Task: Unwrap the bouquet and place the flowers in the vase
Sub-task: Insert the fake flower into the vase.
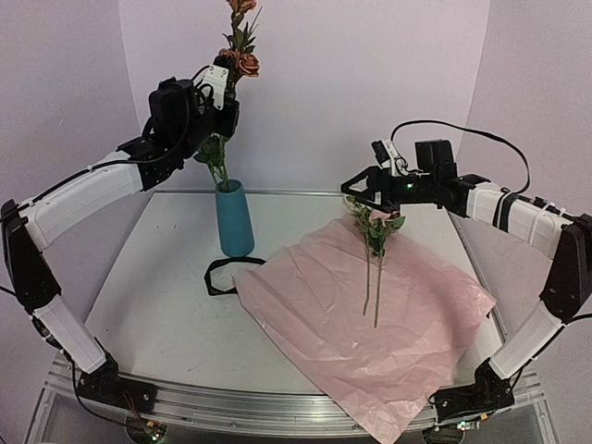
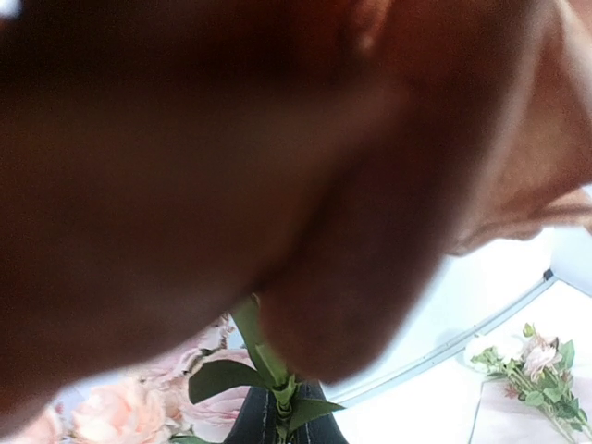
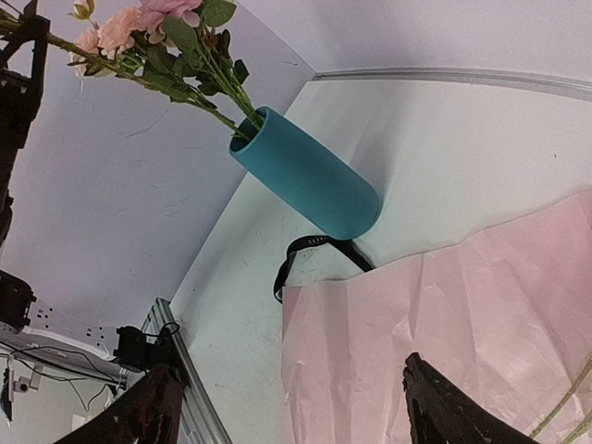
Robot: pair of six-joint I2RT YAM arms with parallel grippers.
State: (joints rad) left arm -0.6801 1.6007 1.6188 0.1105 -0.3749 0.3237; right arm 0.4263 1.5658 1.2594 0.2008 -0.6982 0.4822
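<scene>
Lilac walls all round, white tabletop (image 1: pixel 157 277) underneath. At far left, left fingers (image 1: pixel 222 79) high over the vase (image 1: pixel 235 222), clenched among the upper stems of the standing flowers (image 1: pixel 244 63). Cannot tell whether pinching a stem or merely closed beside one, with the left wrist view mostly smothered by a rust-brown blur. Below that blur, green stem and leaves running down to the black fingertips.

Vase upright near the back of the tabletop, several pink and rust roses already in it, stems down through the rim. Just in front of the vase, black ribbon (image 1: pixel 222 276) untied and lying loose, touching the left corner of the pink paper (image 1: pixel 370 342). Paper spread flat and creased across the middle and right of the tabletop, near corner hanging over the front edge.

On its upper part, loose flowers (image 1: pixel 375 268): two by the look of the stems, heads toward the back wall, stems toward the front. Directly above those heads, right fingers (image 3: pixel 449 407) spread wide, grasping nothing.

Unwrapping done, judging by the flat sheet and slack ribbon. Most of the bunch in place. Left to do, probably: lift the last stems off the paper, carry them left, feed them in beside the others.
</scene>
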